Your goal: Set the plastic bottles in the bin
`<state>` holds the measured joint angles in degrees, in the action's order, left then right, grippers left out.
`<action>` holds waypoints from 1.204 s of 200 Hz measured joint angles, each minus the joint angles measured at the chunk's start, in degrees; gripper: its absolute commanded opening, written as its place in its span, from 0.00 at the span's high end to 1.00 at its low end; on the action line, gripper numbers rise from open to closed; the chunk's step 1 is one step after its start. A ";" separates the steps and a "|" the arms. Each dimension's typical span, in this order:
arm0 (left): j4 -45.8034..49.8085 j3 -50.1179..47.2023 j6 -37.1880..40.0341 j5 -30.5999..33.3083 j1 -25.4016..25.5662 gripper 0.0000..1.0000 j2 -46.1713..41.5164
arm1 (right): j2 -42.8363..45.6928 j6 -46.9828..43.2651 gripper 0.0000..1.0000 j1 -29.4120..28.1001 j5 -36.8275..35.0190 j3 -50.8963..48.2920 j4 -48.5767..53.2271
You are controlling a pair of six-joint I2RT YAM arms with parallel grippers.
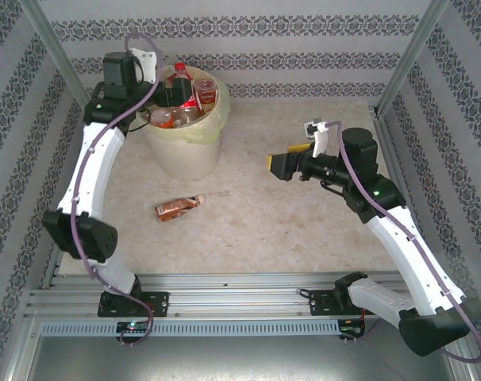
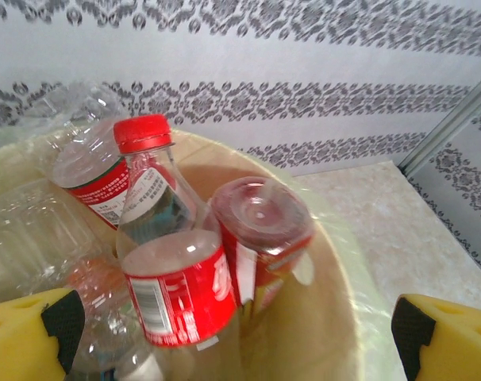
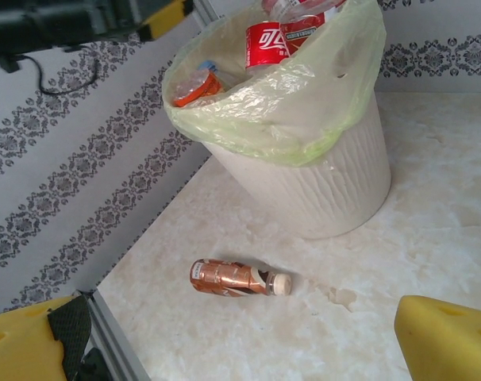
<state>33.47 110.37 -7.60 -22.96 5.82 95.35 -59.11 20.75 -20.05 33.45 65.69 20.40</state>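
Over the bin, at the far left of the table, the left gripper hangs with its yellow pads spread wide and nothing between them. A red-labelled bottle stands just below, inside the liner, among other plastic bottles heaped to the rim. That drop looks done. One brown-labelled bottle lies on its side on the table, near the bin's front but apart from it. The right gripper hovers above mid-table, jaws wide and empty. The next move, as I judge it, is for one arm to descend on the lying bottle, close across its body and lift it over the rim.
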 measured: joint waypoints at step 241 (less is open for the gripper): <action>12.24 -44.19 19.34 18.47 19.26 0.06 -11.17 | 11.78 3.19 0.02 -3.50 3.58 -15.69 -8.59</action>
<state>45.71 66.17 11.75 -4.49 25.08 84.18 -47.33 23.94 -23.55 37.04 50.00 11.81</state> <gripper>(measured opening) 0.957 0.982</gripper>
